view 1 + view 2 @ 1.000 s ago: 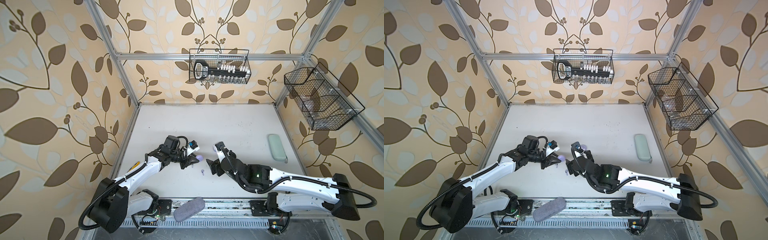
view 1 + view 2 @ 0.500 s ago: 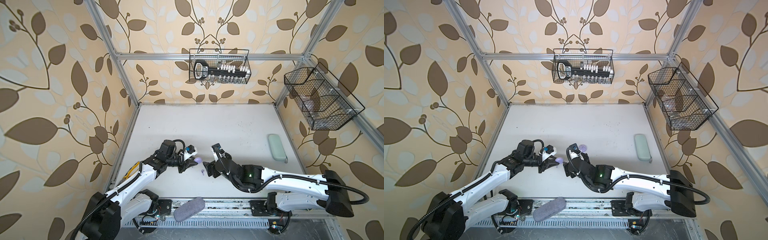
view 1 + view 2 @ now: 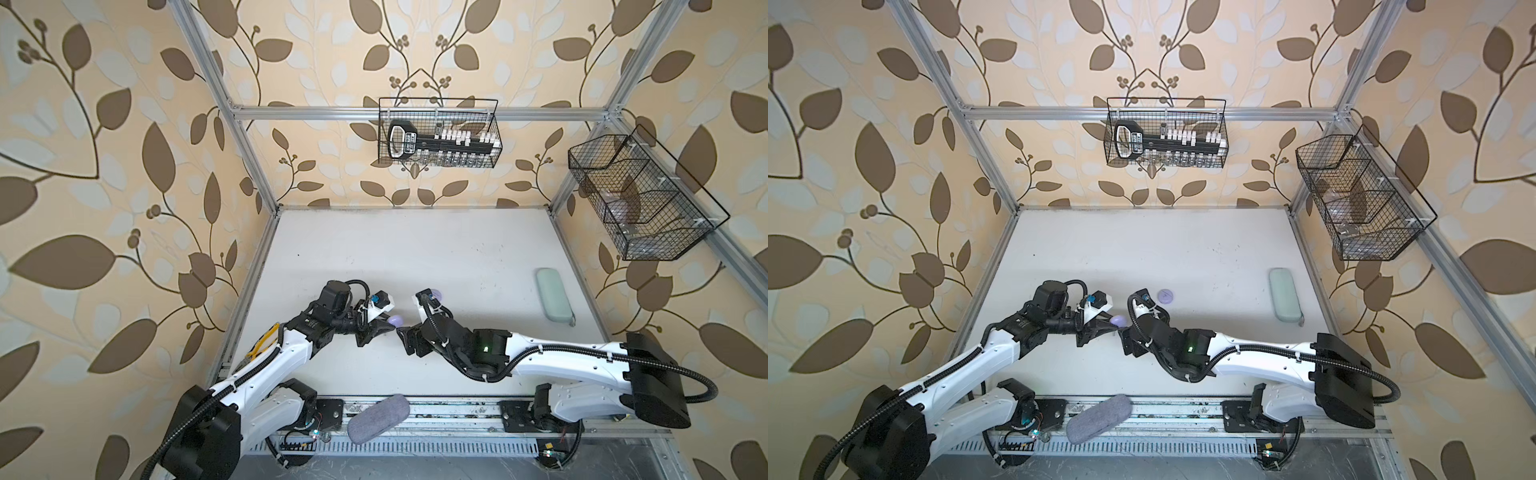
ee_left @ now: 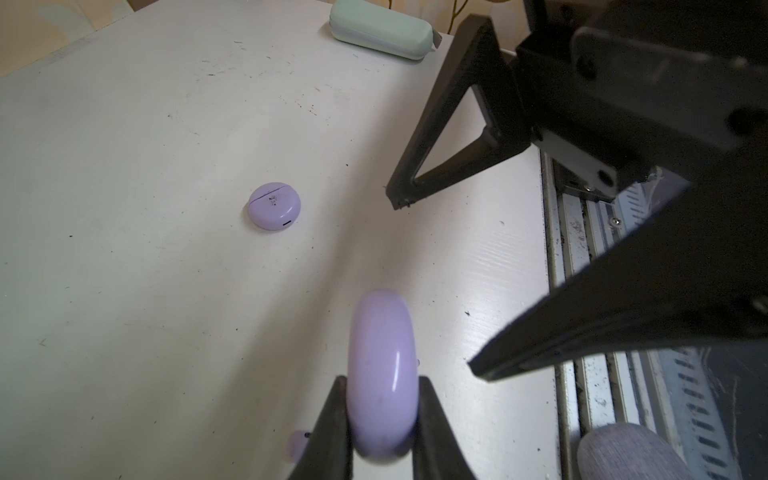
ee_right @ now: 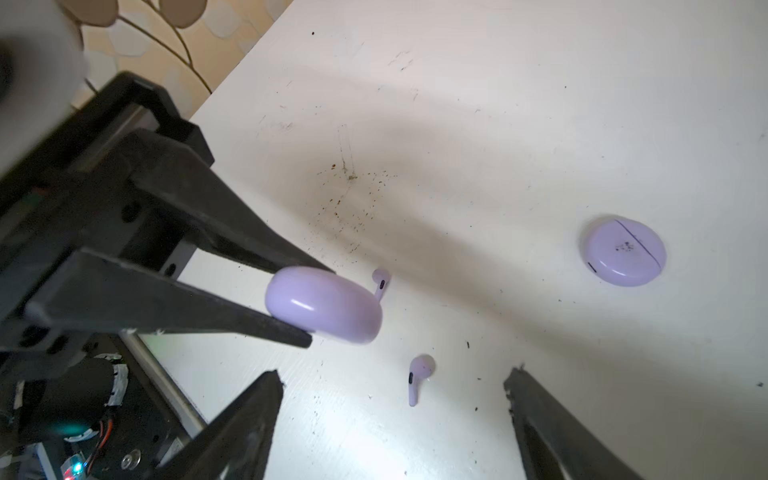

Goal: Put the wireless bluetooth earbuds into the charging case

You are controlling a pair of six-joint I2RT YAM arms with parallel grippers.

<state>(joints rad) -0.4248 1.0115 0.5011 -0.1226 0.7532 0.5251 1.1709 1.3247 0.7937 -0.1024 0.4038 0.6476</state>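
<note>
Right hand (image 3: 406, 340) neared left hand (image 3: 388, 328); scuffed table (image 3: 395, 249), leaf wallpaper (image 3: 104, 166).

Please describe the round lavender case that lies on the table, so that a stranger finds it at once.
On the white tabletop, look just beyond the right arm's wrist. A round, pale-lavender plastic case lies flat there, shut. Its twin is clamped in the left gripper; this one lies free.

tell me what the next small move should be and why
Probably bring the open right gripper up to the charging case that the left gripper pinches edge-on, and try its lid. The case looks shut, while one earbud and another earbud lie loose on the table, so nothing can go in until it opens.
</note>
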